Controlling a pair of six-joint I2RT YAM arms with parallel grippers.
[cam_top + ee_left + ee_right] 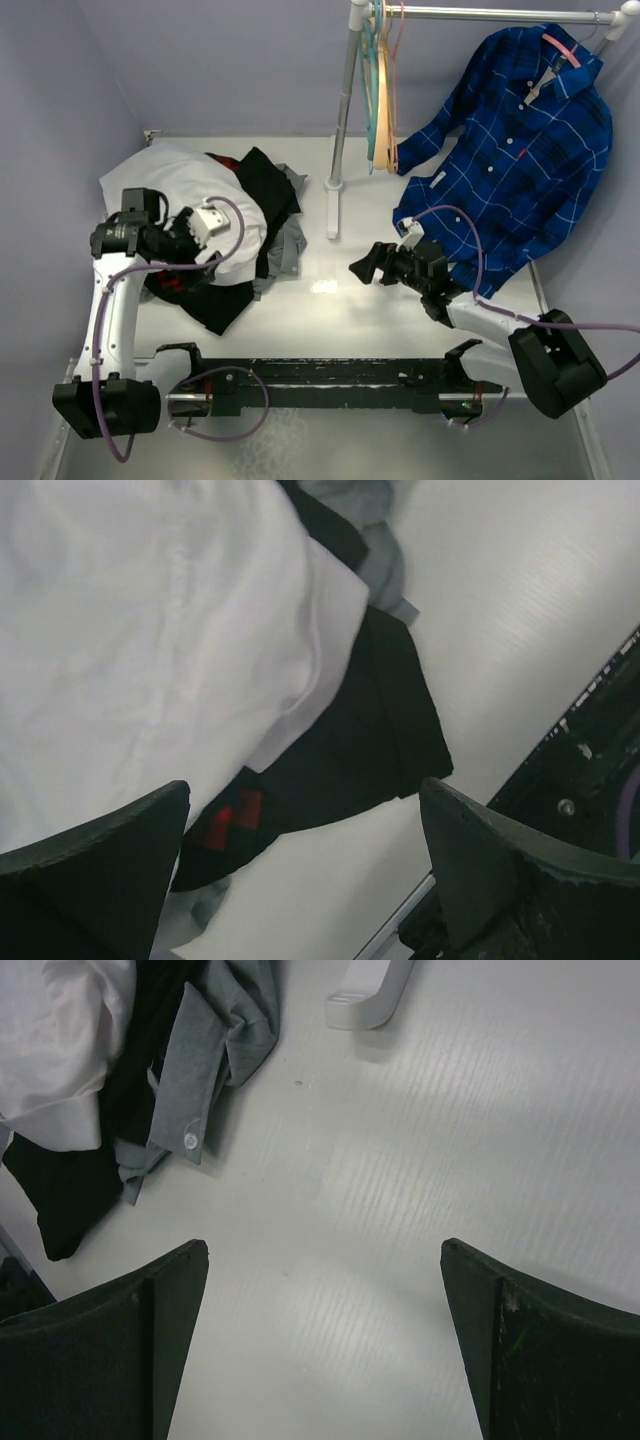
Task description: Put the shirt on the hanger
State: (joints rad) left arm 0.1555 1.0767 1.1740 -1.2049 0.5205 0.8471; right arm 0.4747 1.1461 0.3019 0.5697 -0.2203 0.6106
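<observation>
The white shirt (180,180) lies crumpled on the pile at the left of the table; it fills the upper left of the left wrist view (130,630). My left gripper (205,245) hovers open and empty over the pile's near edge, its jaws wide apart (305,785) above a black garment and bare table. The thin pink hanger (394,90) hangs on the rack rail at the back beside a teal and a tan hanger. My right gripper (362,267) is open and empty (322,1245) over bare table in the middle, pointing left toward the pile.
A black garment with red marks (370,730) and a grey garment (215,1030) lie under and beside the shirt. The white rack post and foot (337,180) stand mid-table. A blue plaid shirt (520,150) hangs at the right. A black rail (320,375) runs along the near edge.
</observation>
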